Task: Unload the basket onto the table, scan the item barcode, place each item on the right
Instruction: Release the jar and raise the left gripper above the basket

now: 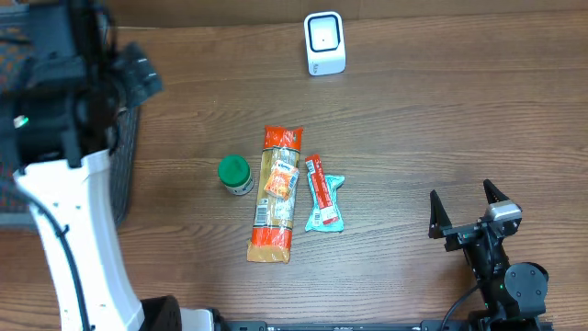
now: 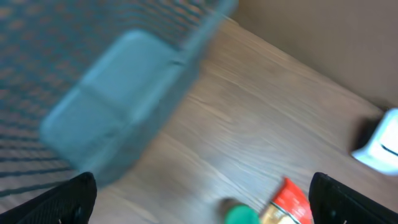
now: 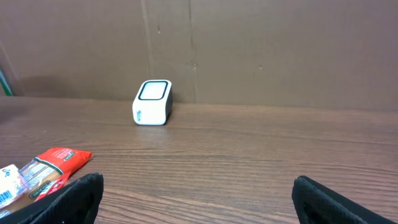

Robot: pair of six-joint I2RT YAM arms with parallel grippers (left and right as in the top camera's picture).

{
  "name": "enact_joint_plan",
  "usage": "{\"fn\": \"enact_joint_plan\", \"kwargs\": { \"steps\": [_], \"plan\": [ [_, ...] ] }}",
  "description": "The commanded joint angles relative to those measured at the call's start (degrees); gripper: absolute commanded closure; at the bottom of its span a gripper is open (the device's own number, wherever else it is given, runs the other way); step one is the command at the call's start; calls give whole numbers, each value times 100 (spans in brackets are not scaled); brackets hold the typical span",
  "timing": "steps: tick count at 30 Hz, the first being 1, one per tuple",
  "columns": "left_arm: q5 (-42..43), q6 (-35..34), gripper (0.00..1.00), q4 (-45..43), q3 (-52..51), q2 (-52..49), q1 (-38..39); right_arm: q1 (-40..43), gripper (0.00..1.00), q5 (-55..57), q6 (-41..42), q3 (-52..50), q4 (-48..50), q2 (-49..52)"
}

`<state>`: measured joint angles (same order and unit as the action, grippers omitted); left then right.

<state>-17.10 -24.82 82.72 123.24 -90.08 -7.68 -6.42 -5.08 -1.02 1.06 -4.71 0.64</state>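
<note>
**Both grippers slack, five items mid-table, scanner at far edge**

Far left: a dark mesh basket (image 1: 126, 175) sits at the table's left edge, partly under the left arm's white link. The left gripper (image 2: 202, 202) is up over this corner; in its wrist view the fingertips (image 2: 74, 196) sit at the two bottom corners, spread wide, nothing between them. That view is smeared. A grey-blue blocky shape shows against the mesh, possibly part of the basket, not sure.

Centre-left: a green-lidded jar (image 1: 235, 175) stands upright, just beside the long packet (image 1: 276, 195) with orange-red ends. The packet lies lengthwise, near to far, label up, a small orange-white packet on top. Close on its right lies a small teal packet (image 1: 323, 193) with a red stick packet on it, slightly tilted. All five are clustered, clear of both arms.

Far edge, right of centre: the white scanner (image 1: 324, 43) stands alone, well apart from the cluster, bare wood all round it.

Right: the right gripper (image 1: 467, 213) hovers low near the table's near edge, jaws released and empty, pointing across open tabletop toward the scanner.

Surface: brown wood-grain table (image 1: 441, 110), wide open on the right half. A plain brown wall (image 3: 280, 50) closes the far side.
</note>
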Motion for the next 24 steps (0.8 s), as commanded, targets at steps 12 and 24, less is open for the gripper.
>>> {"fn": "enact_joint_plan", "kwargs": {
  "steps": [12,24],
  "plan": [
    [-275,157,0,87,66,-83,-166,-11,0,48,52,-61,28,-42],
    [-275,157,0,90,66,-92,-166,-11,0,48,52,-61,28,-42]
  ]
}}
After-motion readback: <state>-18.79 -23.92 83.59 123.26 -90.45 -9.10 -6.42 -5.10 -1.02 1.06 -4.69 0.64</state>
